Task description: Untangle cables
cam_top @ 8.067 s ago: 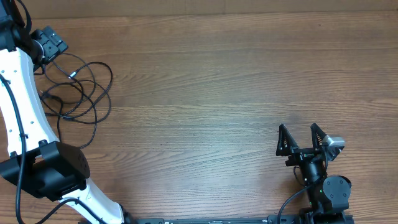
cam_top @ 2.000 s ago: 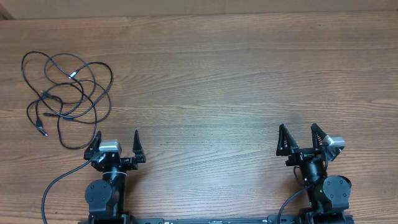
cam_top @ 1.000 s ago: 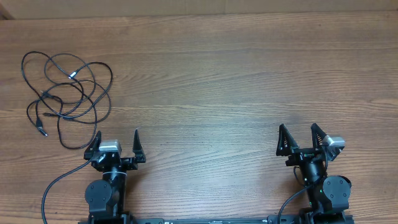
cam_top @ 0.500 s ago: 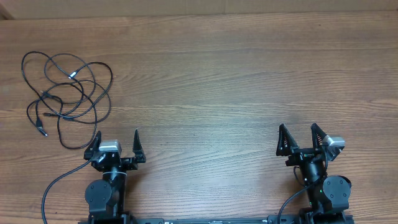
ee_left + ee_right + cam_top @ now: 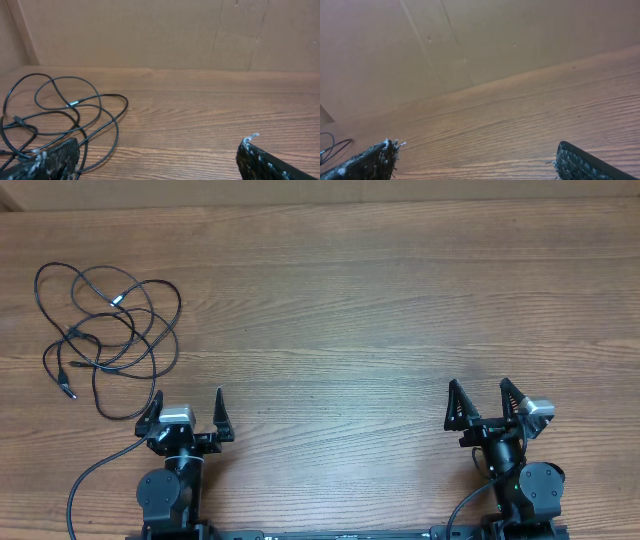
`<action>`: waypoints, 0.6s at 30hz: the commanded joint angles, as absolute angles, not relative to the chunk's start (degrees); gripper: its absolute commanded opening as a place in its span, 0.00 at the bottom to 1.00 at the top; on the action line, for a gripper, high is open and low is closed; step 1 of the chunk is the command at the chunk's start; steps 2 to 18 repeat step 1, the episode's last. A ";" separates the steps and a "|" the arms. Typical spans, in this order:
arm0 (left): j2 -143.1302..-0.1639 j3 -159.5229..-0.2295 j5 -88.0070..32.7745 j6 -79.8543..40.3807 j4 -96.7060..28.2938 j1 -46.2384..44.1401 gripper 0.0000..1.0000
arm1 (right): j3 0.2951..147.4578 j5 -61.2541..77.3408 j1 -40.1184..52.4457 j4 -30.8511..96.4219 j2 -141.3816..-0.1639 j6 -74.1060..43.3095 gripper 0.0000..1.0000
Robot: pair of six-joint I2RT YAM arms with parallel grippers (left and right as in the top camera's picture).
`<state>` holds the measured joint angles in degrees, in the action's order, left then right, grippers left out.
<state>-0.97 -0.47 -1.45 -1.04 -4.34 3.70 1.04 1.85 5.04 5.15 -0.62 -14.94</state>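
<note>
Over the table, overhead cam: cables point(image 5: 105, 335) lie at far left of wood table point(image 5: 350, 290). Thin blk cords, bunched in overlapping loops, several crossings near middle of bunch. Small silver plug bit shows in upper part of tangle; one blk plug end sticks out at lower-left side. Bunch lies free on the wood. L gripper point(image 5: 188, 394) sits at near edge, just below-right of bunch, jaws spread wide, empty, tips pointing away from its base. Lowest loop runs just beside its outer finger; touching or not, can't tell. R gripper point(image 5: 478, 384) at near edge on right side, well apart from cables, jaws spread wide too, only bare table betw them. Thick blk arm wire point(image 5: 82, 485) curls off L arm base, separate from tangle.

L wrist cam: L fingers point(image 5: 50, 160) at bottom corners of frame, wide apart, bare table betw. Cables ahead & to the left, flat on wood, loops overlapping, silver plug bit mid-bunch. Nearest loop drops behind the left-hand finger; contact w/ it, can't tell. Brown board wall point(image 5: 150, 30) at back of table.

R wrist cam: R fingers point(image 5: 367, 162) at bottom corners, wide apart, gripping nothing. Bare wood grain ahead, brown wall behind. Tiny arc of cable just visible at far-left edge, well away from claw.
</note>
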 commanded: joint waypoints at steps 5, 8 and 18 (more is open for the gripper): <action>-0.27 -0.32 -1.06 0.23 -4.49 3.36 1.00 | 0.47 1.10 5.34 4.82 -0.19 -14.74 1.00; -0.27 -0.32 -1.06 0.23 -4.49 3.36 1.00 | 0.47 1.10 5.34 4.82 -0.19 -14.74 1.00; -0.27 -0.32 -1.06 0.23 -4.49 3.36 1.00 | 0.47 1.10 5.34 4.82 -0.19 -14.74 1.00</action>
